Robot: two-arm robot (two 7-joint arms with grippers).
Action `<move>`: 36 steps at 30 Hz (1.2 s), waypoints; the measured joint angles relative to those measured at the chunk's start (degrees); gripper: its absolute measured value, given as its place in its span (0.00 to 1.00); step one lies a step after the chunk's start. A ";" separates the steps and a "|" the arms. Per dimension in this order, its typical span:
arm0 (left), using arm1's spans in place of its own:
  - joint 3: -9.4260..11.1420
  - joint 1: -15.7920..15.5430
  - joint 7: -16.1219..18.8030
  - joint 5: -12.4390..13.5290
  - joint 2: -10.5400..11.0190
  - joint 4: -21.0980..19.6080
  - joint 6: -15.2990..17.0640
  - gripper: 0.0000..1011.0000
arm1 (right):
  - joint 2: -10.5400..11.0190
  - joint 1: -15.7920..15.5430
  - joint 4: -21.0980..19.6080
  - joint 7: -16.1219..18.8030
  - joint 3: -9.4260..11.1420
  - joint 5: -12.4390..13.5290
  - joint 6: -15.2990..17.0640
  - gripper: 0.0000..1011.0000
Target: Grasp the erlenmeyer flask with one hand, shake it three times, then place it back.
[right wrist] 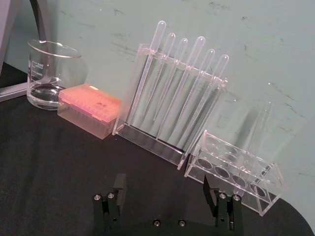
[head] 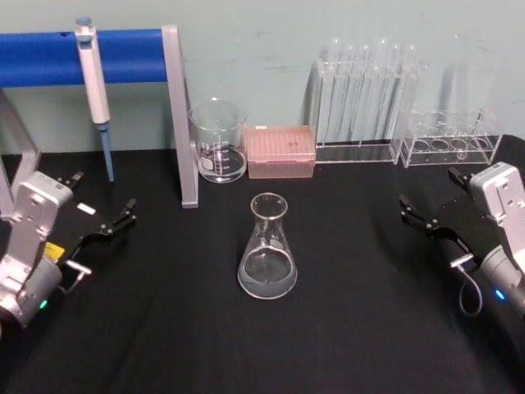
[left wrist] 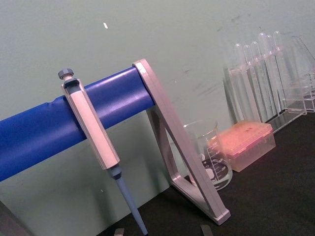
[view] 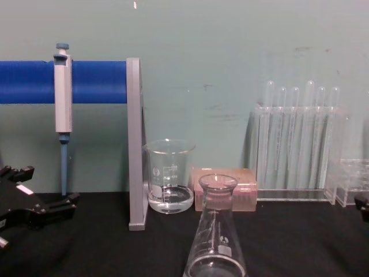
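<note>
Ideally the right gripper [head: 426, 187], wide at 3 o'clock, should take the erlenmeyer flask [head: 267, 250] squarely by its neck; left gripper [head: 103, 191], also wide, idles at 9 o'clock.

Black worktop [head: 164, 328], pale green wall behind. Back left: blue padded bar [head: 49, 57] on grey upright frame [head: 180, 115]; grey-and-blue pipette [head: 95, 90] hung from bar, tip down. Just right of frame: glass beaker [head: 218, 141] with shallow clear liquid. Just beside it: pink tip box [head: 281, 151]. Further right: tall clear rack [head: 366, 98] of thin upright tubes, then low clear rack [head: 449, 139].
</note>
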 joint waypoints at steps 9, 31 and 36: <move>0.00 0.00 0.00 0.00 0.00 0.00 0.00 0.99 | -0.28 -0.65 -0.60 3.71 1.47 2.23 0.29 0.99; 0.00 0.00 0.00 0.00 0.00 0.00 0.00 0.99 | -0.62 0.28 -5.05 26.58 1.97 13.61 6.72 0.99; 0.00 0.00 0.00 0.00 0.00 0.00 0.00 0.99 | -1.49 1.07 -5.44 29.86 1.07 13.66 7.49 0.99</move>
